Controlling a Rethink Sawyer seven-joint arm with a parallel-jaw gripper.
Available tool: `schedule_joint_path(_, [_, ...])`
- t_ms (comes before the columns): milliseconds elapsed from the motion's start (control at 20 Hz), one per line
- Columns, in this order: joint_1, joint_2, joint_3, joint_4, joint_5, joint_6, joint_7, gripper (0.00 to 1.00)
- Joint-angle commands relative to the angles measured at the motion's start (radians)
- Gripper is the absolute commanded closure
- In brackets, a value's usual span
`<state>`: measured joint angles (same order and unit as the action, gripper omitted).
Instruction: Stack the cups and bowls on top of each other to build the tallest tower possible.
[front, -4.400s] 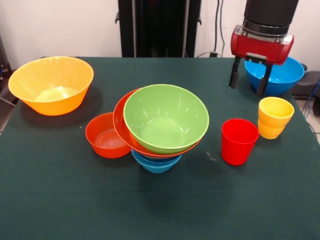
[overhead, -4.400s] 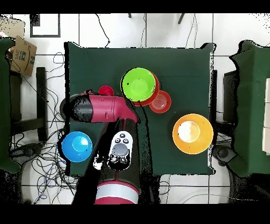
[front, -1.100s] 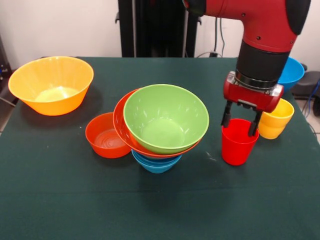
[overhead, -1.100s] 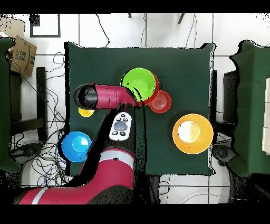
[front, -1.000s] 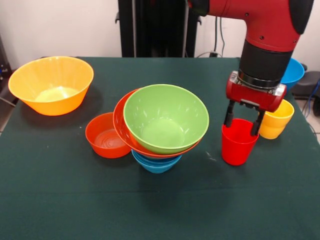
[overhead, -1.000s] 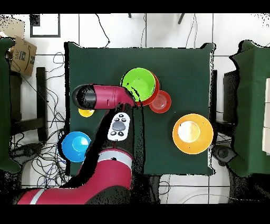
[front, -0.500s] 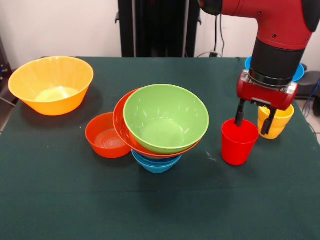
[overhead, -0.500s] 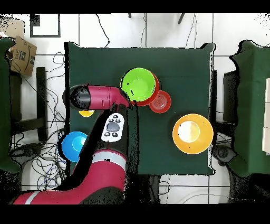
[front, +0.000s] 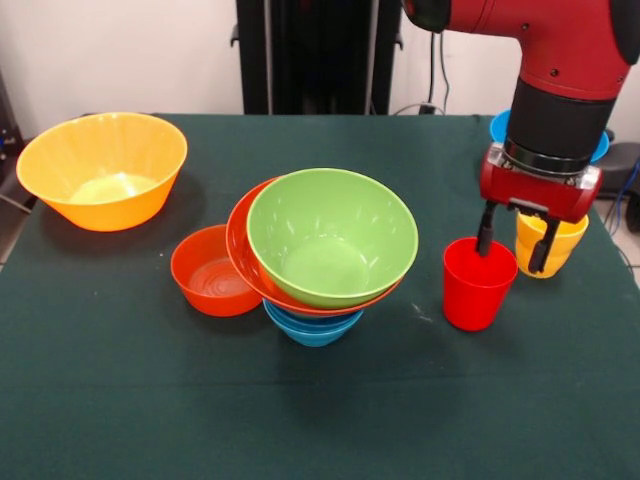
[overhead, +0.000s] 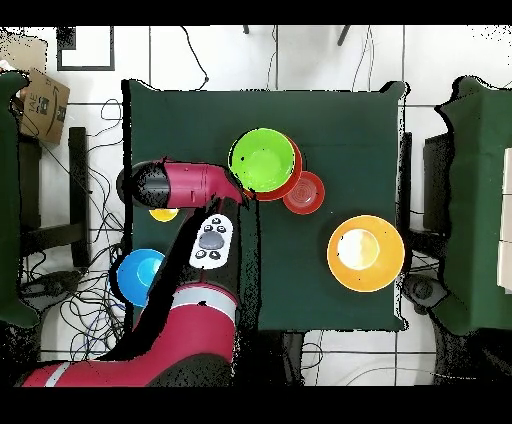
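Since a moment ago my gripper (front: 513, 249) has slid from straddling the red cup (front: 479, 283) toward the yellow cup (front: 549, 243), jaws spread and holding nothing. One finger sits at the red cup's rim, the other over the yellow cup; whether either touches I cannot tell. Both cups stand near the table's (front: 120, 400) side edge, the yellow just short of it. The tower (front: 325, 250) leans mid-table, green bowl tilted. Descending here, I could knock either cup over, or off that edge.
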<state>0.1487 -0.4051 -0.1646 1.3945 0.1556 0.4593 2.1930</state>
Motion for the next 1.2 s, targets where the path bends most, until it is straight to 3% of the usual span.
schedule_joint_path(50, [0.002, 0.034, 0.081, 0.034, 0.033, -0.065, 0.163, 0.00])
schedule_joint_path(1200, [0.016, 0.071, 0.114, 0.093, 0.077, -0.146, 0.176, 0.00])
